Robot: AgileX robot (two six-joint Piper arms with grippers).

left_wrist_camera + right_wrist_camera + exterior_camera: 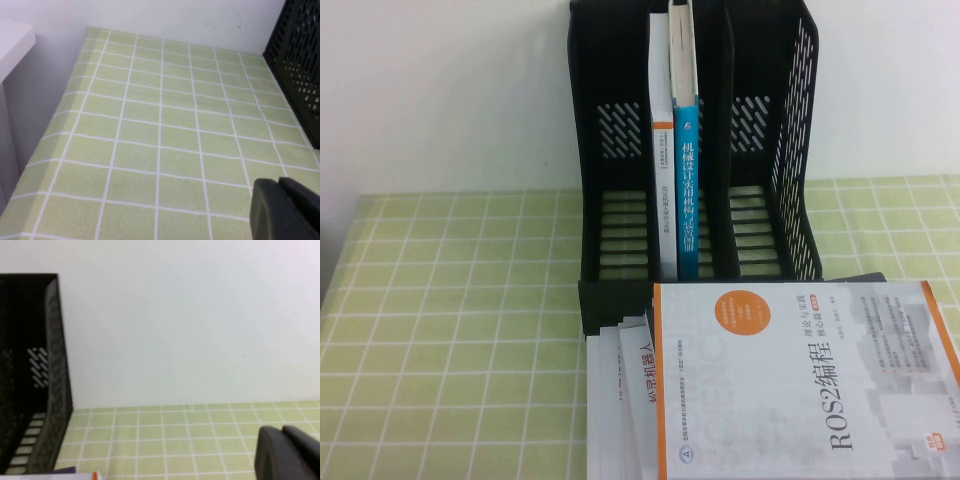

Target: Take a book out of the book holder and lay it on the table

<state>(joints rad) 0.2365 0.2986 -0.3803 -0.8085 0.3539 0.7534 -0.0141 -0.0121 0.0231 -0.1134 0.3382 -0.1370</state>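
The ROS2 book (800, 385) already lies flat on the counter (450, 330) nearest the camera, long axis running left-right, atop other books just before the book holder (695, 150). It lies toward the right hand (290, 455), pressed together, empty, near the holder's right side. The left hand (285, 210), also apparently pressed together, hovers over bare cloth left of the holder.

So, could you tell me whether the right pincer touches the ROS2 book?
Apart: right wrist view shows bare table between shut right pincer and book; left pincer hangs over table, left side.
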